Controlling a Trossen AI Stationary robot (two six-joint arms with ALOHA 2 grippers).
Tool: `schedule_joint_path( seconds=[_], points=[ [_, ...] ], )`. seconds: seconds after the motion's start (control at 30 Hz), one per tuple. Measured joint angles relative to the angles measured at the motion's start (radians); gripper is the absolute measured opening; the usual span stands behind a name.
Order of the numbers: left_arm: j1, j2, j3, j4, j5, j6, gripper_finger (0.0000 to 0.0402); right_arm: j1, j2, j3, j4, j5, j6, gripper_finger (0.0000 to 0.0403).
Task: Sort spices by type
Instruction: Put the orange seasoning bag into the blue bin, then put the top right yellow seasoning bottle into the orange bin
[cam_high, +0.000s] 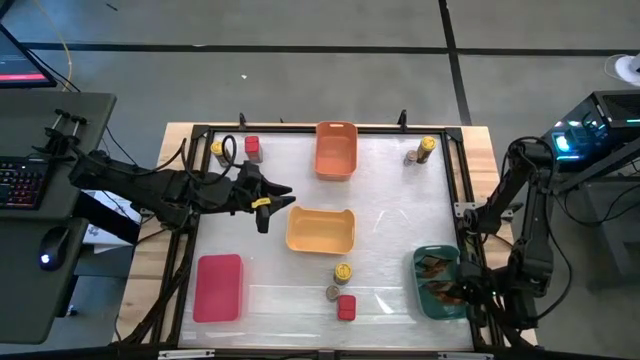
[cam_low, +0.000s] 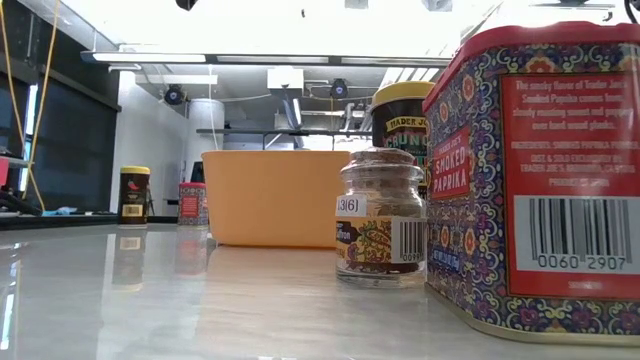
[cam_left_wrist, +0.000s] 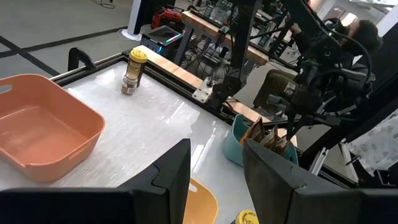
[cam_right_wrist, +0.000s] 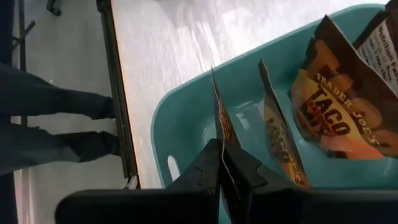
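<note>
Teal bin (cam_right_wrist: 186, 124) sits at the table's near right corner, w/ the right gripper (cam_right_wrist: 222, 163) low over it, fingers pinched tight on the edge of a flat brownish packet (cam_right_wrist: 222, 121) that stands upright inside. Three more packets (cam_right_wrist: 323, 118) lean in the same bin just beside it, one reading "Taco". From above, bin (cam_high: 421, 262) and right gripper (cam_high: 462, 291) overlap at the bin's outer side.

Near the front edge, mid-table: red tin (cam_high: 346, 307), short grey-brown jar (cam_high: 332, 293) touching or nearly touching it, yellow-lidded jar (cam_high: 343, 272) just behind. Low cam shows the tin (cam_low: 545, 170) and the glass jar (cam_low: 380, 220) close up, side by side. Red bin (cam_high: 218, 288) lies at front left, well apart from both grippers.

Yellow bin (cam_high: 321, 229) is mid-table. Left gripper (cam_high: 268, 200) hangs just left of it, fingers (cam_left_wrist: 171, 177) spread apart, holding nothing; no spice betw them.

Far side: orange bin (cam_high: 336, 150) at centre back; yellow-lidded jar (cam_high: 217, 150) and red tin (cam_high: 252, 147) at back left, behind the left gripper; another yellow-lidded jar (cam_high: 427, 146) w/ a grey-brown jar (cam_high: 411, 157) beside it at back right.
</note>
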Motion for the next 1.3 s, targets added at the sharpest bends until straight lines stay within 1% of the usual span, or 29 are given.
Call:
schedule_joint_path(
  seconds=[0.07,0.2,0.33,0.43,0.63,0.9,1.1,1.17,1.3],
  points=[
    [0.0,0.0,0.0,-0.002,0.011,0.0,0.0133,-0.009,0.0,0.0,-0.001,-0.01,0.0,0.0017],
    [0.0,0.0,0.0,-0.005,0.012,0.0,0.0133,-0.025,0.0,0.0,-0.008,-0.024,0.0,0.006],
    [0.0,0.0,0.0,-0.01,0.014,0.0,0.0133,-0.034,0.0,0.001,-0.008,-0.09,-0.01,0.01],
    [0.0,0.0,0.0,-0.01,0.015,0.0,0.0133,-0.034,0.0,0.001,-0.008,-0.138,-0.011,0.0115],
    [0.0,0.0,0.0,-0.009,0.015,0.03,0.0133,-0.034,0.0,0.042,-0.019,-0.138,-0.058,0.0119],
    [0.0,0.0,0.0,-0.006,0.015,0.047,0.0133,-0.034,0.0,0.13,-0.116,-0.135,-0.07,0.0119],
    [0.002,-0.02,0.01,-0.023,0.034,0.103,0.0133,-0.051,0.0,0.204,-0.198,-0.133,-0.069,0.0119],
    [0.009,-0.034,0.047,-0.074,0.047,0.121,0.0133,-0.076,0.0,0.231,-0.229,-0.105,-0.07,0.0119],
    [0.013,-0.057,0.139,-0.234,0.043,0.122,0.0133,-0.172,0.0,0.271,-0.254,0.02,-0.071,0.0125]
  ],
)
